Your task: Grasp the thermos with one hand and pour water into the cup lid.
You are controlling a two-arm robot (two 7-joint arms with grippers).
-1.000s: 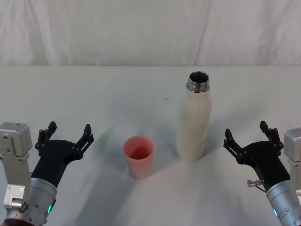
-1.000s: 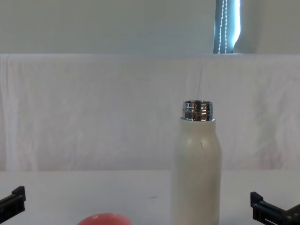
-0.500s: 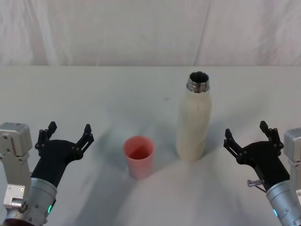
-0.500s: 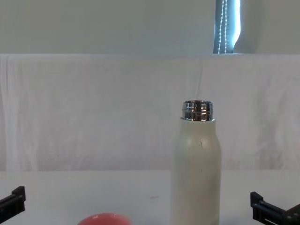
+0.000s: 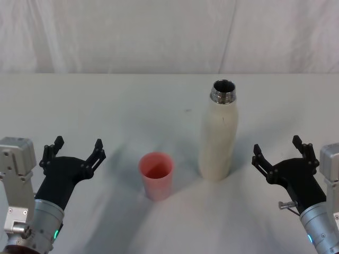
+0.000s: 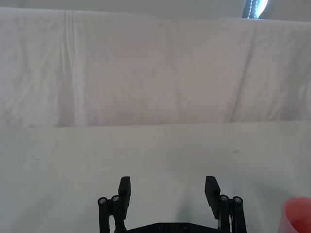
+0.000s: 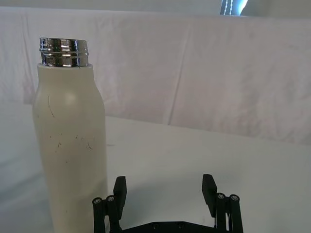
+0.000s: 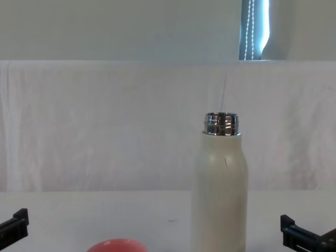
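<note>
White cloth hangs behind the table (image 5: 106,106). On it the thermos (image 5: 218,138) stands tall with its top off, just beside the pink cup lid (image 5: 156,175). The left gripper (image 5: 74,150) and right gripper (image 5: 279,150) wait wide open, holding nothing. No pouring has begun.

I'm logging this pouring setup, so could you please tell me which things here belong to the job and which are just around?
For the job:
- thermos, upright, uncapped
- cup lid, upright beside it
- right tool, open
- left tool, open

Just around:
- white table
- white backdrop cloth
</note>
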